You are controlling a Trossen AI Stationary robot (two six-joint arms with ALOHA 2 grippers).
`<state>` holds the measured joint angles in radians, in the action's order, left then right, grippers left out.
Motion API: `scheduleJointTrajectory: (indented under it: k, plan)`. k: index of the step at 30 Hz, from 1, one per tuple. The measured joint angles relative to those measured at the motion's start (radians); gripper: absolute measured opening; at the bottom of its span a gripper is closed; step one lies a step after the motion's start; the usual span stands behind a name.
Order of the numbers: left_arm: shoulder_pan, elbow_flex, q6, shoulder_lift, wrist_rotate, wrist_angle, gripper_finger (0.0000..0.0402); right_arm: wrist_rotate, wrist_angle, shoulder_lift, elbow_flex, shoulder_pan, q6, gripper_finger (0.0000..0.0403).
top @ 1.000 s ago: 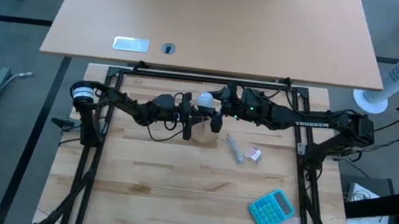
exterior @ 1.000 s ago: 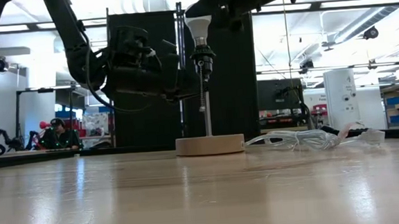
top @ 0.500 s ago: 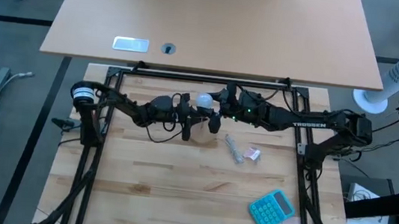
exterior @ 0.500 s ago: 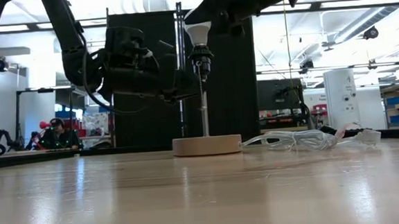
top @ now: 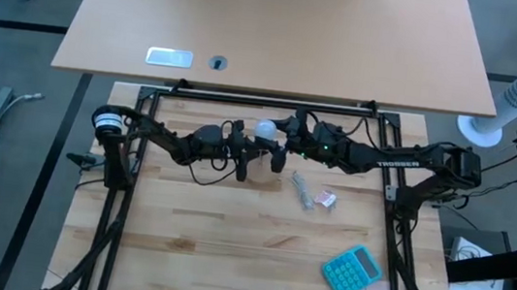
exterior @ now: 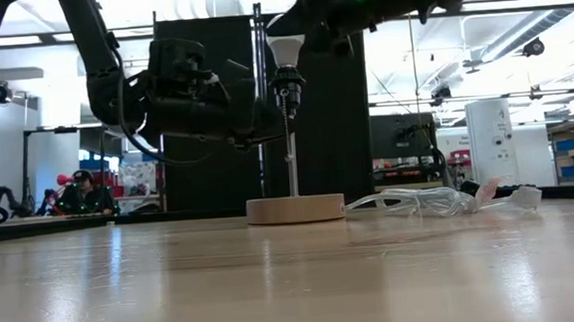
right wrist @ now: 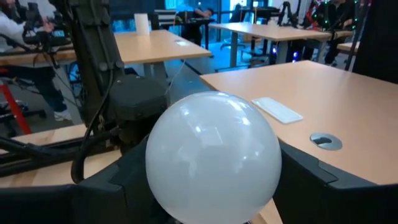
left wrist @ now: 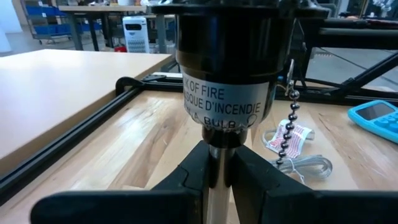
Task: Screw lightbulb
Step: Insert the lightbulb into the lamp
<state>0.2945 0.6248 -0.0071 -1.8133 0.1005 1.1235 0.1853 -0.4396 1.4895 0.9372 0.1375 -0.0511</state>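
Observation:
The white lightbulb (exterior: 285, 49) stands upright with its neck in the black socket (exterior: 286, 81) of a small lamp. A thin rod (exterior: 290, 156) joins the socket to a tan wooden disc (exterior: 295, 209), which rests flat on the table. From above the bulb (top: 266, 127) shows between both arms. My left gripper (top: 246, 155) comes from the table's left and is shut on the rod under the socket. My right gripper (top: 277, 137) comes from the right and is shut on the bulb (right wrist: 214, 155). My left gripper pinches the lamp's rod (left wrist: 217, 177) between its two fingers (left wrist: 189, 171), just under the black socket (left wrist: 227, 56). The fingers come level from the table's left and lie across the upright rod. The lamp stands on its wooden disc. My right gripper holds the bulb's round globe (right wrist: 205, 143) between its two fingers (right wrist: 308, 177), one on each side. It comes from the table's right, slanting down. The bulb stands upright on the socket, neck down.
A crumpled clear wrapper with cord (top: 309, 194) lies right of the lamp and also shows in the low view (exterior: 439, 201). A blue calculator (top: 352, 271) lies near the front right. A bead pull chain (left wrist: 286, 137) hangs from the socket.
My right gripper has turned about the bulb while staying shut on it. The lamp's wooden disc has slid a little toward the table's left, with the rod still in my left gripper.

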Motion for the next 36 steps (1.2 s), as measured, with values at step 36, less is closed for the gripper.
scheduleJointTrajectory:
  k: [36]
  plan:
    - [-0.015, 0.075, 0.021, -0.003, -0.175, -0.075, 0.0037, 0.181, 0.012, 0.003, 0.002, 0.0, -0.019, 0.0242]
